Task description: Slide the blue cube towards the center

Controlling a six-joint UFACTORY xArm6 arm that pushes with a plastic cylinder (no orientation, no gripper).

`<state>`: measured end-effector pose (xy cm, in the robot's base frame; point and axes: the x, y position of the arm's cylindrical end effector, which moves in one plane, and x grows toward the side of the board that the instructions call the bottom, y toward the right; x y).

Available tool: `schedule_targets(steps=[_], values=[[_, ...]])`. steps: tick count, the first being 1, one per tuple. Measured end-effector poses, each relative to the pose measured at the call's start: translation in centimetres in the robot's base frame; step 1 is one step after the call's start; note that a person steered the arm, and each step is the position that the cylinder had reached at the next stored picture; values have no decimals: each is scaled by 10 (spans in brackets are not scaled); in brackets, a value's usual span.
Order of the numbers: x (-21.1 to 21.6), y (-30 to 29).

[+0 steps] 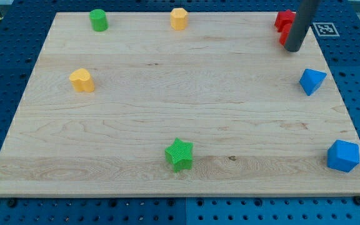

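The blue cube (pixel 343 156) sits near the board's bottom right corner. A second blue block (pixel 312 81), wedge-like in shape, sits at the right edge, higher up. My tip (pixel 293 49) is at the view's top right, right beside a red block (pixel 284 24) that the rod partly hides. The tip is well above the blue cube and up-left of the wedge-like blue block, touching neither.
A green cylinder (pixel 99 20) and an orange hexagonal block (pixel 179 19) stand along the top edge. A yellow block (pixel 81 80) is at the left. A green star (pixel 179 154) is at bottom centre. The wooden board (pixel 167 94) lies on a blue pegboard table.
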<state>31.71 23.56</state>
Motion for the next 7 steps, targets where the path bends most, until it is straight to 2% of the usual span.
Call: schedule_targets(steps=[3, 4, 5, 6, 7], values=[[-16, 4], [1, -10], [46, -55], [60, -101], [60, -101]])
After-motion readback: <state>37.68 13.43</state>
